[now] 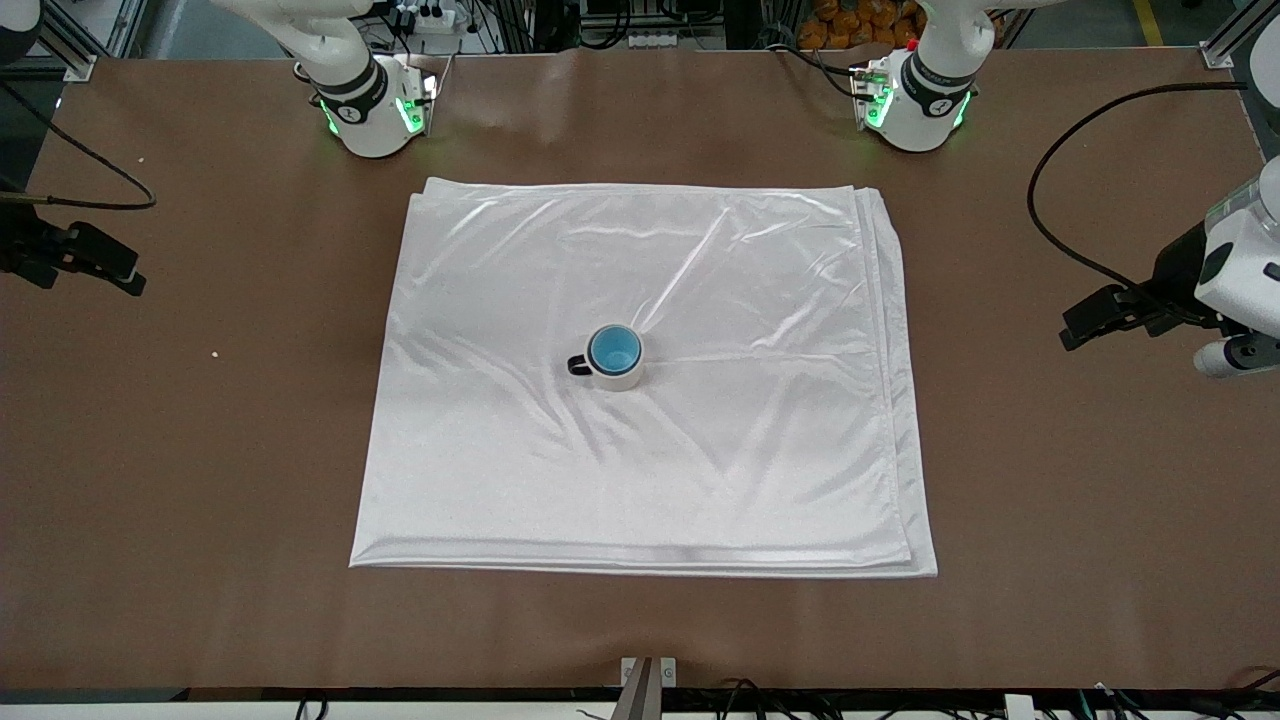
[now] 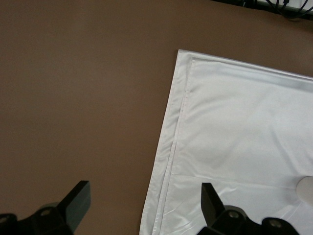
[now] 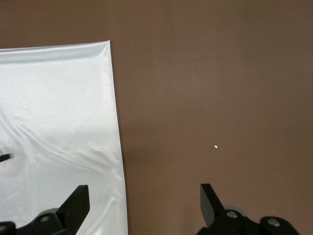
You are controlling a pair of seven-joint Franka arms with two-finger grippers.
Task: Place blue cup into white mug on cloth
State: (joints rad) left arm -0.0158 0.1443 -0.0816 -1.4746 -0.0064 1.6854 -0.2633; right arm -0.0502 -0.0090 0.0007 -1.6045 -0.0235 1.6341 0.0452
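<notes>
The blue cup (image 1: 614,349) sits upright inside the white mug (image 1: 622,376), whose black handle (image 1: 579,366) points toward the right arm's end. The mug stands near the middle of the white cloth (image 1: 700,450). My left gripper (image 1: 1090,325) is open and empty, up over the table at the left arm's end; in the left wrist view (image 2: 144,200) it hangs over the cloth's edge (image 2: 166,156). My right gripper (image 1: 105,265) is open and empty, up over the table at the right arm's end; in the right wrist view (image 3: 144,200) it hangs over the cloth's edge (image 3: 120,156).
The brown table (image 1: 1050,480) surrounds the cloth on every side. A black cable (image 1: 1045,215) loops over it near the left arm. A small white crumb (image 1: 214,354) lies at the right arm's end. Both arm bases stand along the table edge farthest from the front camera.
</notes>
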